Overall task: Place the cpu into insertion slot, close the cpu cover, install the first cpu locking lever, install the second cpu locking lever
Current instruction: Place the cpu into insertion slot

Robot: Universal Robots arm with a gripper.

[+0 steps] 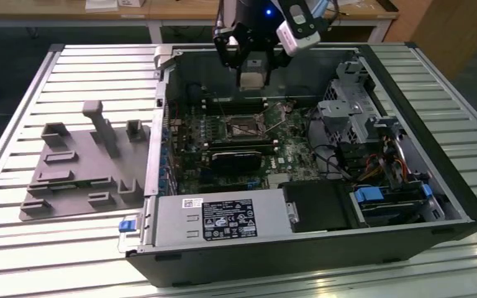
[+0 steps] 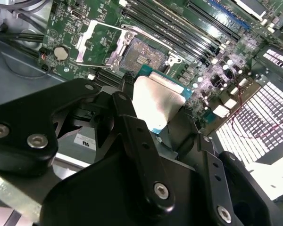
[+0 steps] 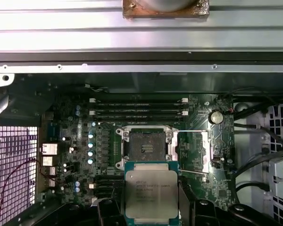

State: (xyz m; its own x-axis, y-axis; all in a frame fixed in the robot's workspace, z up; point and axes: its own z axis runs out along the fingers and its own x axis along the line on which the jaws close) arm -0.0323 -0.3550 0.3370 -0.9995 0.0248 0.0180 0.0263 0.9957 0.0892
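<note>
First wrist view: my black two-fingered claw (image 3: 150, 209) is clamped by its fingers on the edges of the cpu (image 3: 151, 190), a small flat square chip with a silver-grey metal top. I hold it in the air, near the insertion slot (image 3: 146, 147), the small square socket with a dark centre and a thin silver rim on the green motherboard (image 3: 68, 155).

The slot is bare, so by my judgement not even the first step is done. The cpu cover (image 3: 194, 149), a thin silver metal frame with a cut-out centre, lies flipped open just beside the slot. I judge both locking levers unfastened, since the cover is up.

In the exterior view I hang above the board inside the open black computer case (image 1: 437, 208), chip's metal top facing up.
</note>
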